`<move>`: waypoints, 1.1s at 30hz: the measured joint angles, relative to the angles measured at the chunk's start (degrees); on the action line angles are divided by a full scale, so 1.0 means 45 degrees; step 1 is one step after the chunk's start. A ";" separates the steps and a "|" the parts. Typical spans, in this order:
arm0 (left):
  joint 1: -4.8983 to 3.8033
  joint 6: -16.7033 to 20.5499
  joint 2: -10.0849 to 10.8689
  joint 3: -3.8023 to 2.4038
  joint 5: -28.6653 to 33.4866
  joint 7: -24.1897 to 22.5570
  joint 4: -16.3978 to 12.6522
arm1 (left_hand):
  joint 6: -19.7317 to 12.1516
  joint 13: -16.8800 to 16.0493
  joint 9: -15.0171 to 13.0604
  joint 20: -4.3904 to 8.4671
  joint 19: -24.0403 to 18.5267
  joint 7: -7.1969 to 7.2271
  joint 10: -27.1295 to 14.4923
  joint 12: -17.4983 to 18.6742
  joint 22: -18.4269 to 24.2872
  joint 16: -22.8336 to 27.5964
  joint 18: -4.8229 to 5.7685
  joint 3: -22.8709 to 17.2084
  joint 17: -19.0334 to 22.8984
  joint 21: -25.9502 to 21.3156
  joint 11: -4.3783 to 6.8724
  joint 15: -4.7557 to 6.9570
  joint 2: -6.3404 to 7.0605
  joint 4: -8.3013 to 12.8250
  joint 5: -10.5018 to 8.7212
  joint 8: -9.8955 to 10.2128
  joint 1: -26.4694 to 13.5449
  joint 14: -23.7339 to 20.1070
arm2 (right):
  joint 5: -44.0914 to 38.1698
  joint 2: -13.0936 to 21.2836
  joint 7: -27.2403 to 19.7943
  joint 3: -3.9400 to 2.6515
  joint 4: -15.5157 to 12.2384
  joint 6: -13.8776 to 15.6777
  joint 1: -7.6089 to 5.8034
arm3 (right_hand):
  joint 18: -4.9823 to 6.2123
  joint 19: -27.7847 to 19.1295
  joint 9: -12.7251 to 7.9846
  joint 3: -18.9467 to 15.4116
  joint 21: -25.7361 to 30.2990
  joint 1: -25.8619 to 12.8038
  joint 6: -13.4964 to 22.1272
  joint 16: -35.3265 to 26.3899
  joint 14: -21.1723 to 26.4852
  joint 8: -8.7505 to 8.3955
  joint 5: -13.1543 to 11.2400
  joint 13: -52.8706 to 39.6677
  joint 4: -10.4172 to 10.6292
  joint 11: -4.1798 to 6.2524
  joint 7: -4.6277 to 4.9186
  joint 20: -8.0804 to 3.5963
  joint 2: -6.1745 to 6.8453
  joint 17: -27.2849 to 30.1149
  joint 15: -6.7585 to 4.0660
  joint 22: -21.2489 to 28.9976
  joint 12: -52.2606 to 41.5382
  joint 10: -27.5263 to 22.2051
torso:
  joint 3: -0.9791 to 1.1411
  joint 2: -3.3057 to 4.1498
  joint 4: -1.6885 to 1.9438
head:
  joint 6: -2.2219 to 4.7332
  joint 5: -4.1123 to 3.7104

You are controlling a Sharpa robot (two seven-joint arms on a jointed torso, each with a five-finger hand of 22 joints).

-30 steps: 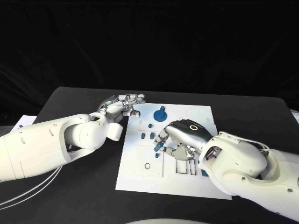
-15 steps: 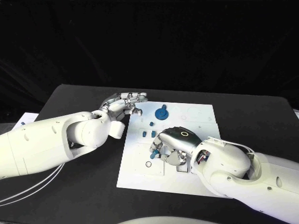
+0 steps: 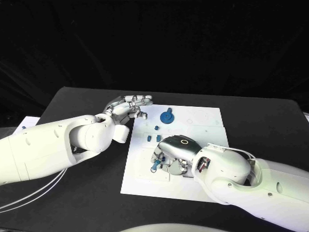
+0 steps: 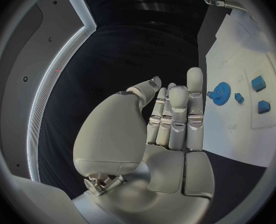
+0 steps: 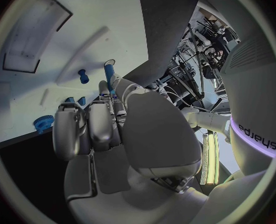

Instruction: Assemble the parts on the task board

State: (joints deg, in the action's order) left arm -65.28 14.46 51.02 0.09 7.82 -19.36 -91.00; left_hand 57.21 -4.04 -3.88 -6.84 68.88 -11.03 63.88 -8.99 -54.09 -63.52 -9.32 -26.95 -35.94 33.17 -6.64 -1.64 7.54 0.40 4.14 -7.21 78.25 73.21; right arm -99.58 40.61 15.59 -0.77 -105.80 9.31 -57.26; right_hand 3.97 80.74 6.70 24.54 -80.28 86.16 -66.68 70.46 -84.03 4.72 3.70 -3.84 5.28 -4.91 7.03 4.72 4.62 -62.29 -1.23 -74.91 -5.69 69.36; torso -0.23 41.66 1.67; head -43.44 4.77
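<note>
Black cloth is hanging behind a black table [image 3: 78, 104], and the white task board [image 3: 196, 118] is lying in the middle of it. Reaching in from the left, the left hand [image 3: 129, 107] is hovering at the board's far left corner with its fingers straight and close together, gripping nothing; the left wrist view is showing the same flat palm [image 4: 144, 144] face-on beside the white plate [image 4: 249, 119]. Just beyond those fingertips, a blue gear-shaped part [image 3: 167, 117] is sitting on the board, also appearing in the left wrist view [image 4: 222, 91]. Between the 2 hands, a few small blue parts [image 3: 154, 138] are lying on the board, near the right hand's knuckles. The right hand [image 3: 170, 155] is bending down over the board's middle, its fingers curling toward the surface, and a slim blue peg [image 3: 155, 166] is sticking out from under its fingertips. In the right wrist view, that blue peg [image 5: 109, 78] is standing up between the fingertips [image 5: 103, 92], so the hand is pinching it, and its tip is pointing at an oval outline on the board [image 5: 82, 35]. Close by the peg, a smaller blue stud [image 5: 83, 75] is standing on the white plate. A corner of white paper [image 3: 26, 124] is lying past the left arm at the table's edge.
</note>
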 measured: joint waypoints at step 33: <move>0.0002 -0.0022 0.0015 0.0000 -0.0006 0.0014 -0.0013 | 0.0000 0.0000 -0.0010 0.0000 0.0000 0.0000 0.0000 0.0000 0.0010 0.0000 0.0000 0.0072 0.0015 0.0000 0.0000 0.0000 0.0000 0.0000 0.0000 0.0000 0.0000 0.0000 | -0.0272 -0.0488 0.0068 0.0238 0.0630 -0.0656 0.0040 | -0.0001 -0.0824 -0.0615 -0.0644 0.1002 -0.1461 0.2772 -0.0942 0.0023 -0.0221 0.0098 0.0078 0.0315 -0.0264 0.0425 0.0499 0.0821 0.1269 0.0437 0.0814 0.0492 -0.2098 | -0.0009 -0.0007 -0.0007 | -0.0072 0.0013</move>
State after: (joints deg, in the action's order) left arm -65.27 14.36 51.09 0.09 7.79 -19.30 -91.06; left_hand 57.21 -4.04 -3.92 -6.84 68.88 -11.02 63.88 -8.99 -54.05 -63.52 -9.32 -26.63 -35.87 33.17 -6.64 -1.64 7.54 0.40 4.14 -7.21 78.25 73.21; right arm -100.81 38.41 15.89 0.29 -102.96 6.35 -57.08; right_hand 3.97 77.03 3.94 21.64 -75.77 79.58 -54.21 66.22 -83.92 3.73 4.14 -3.49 6.70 -6.09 8.95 6.97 8.31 -56.58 0.73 -71.25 -3.48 59.92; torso -0.27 41.63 1.64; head -43.76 4.83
